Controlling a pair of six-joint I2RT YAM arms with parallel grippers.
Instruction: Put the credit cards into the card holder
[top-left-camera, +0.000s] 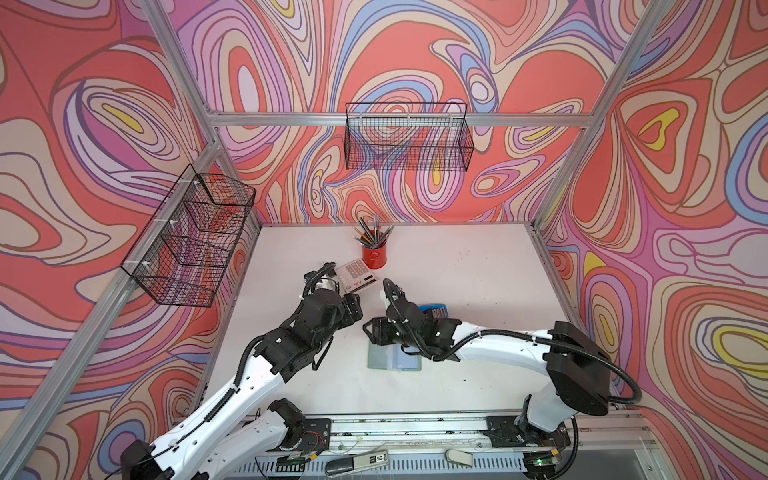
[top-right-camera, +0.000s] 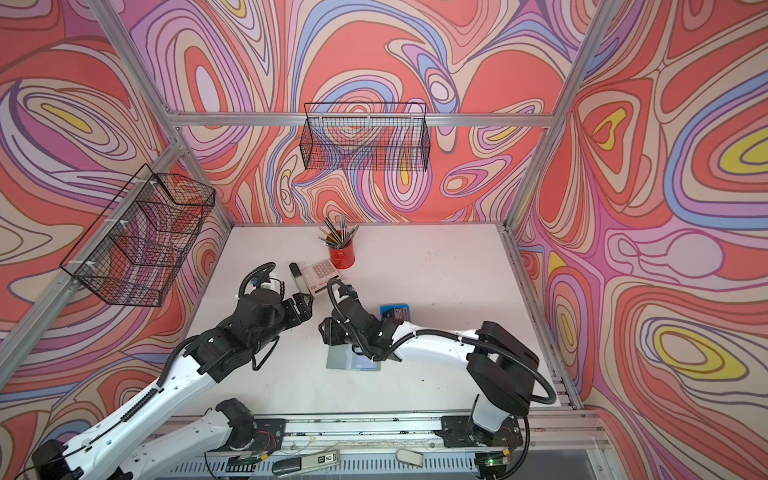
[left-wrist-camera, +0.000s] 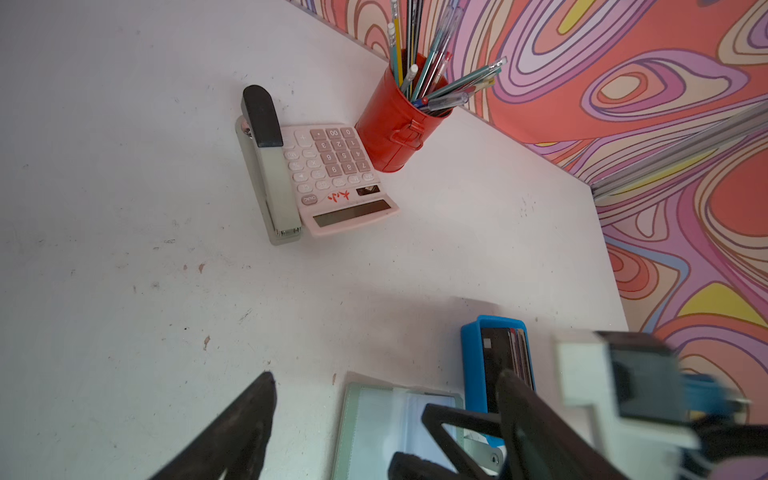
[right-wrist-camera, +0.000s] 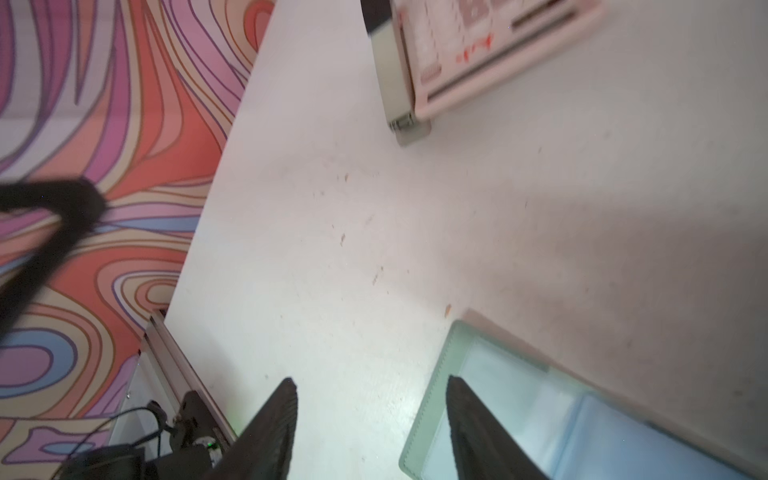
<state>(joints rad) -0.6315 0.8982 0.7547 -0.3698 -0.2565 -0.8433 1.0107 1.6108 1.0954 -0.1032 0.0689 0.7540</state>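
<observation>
On the white table (top-left-camera: 457, 270), the left gripper (left-wrist-camera: 386, 374) and the right gripper (right-wrist-camera: 370, 380) hover with jaws spread and empty near the card holder (top-left-camera: 392, 359), which lies open at lower centre in both top views. Just upper right of it, the blue tray (left-wrist-camera: 469, 357) holds several credit cards (left-wrist-camera: 494, 357), so most loading seems left.

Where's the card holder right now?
In both top views the card holder lies open on the table, front centre, partly under the right arm, with the blue tray just behind it.
</observation>
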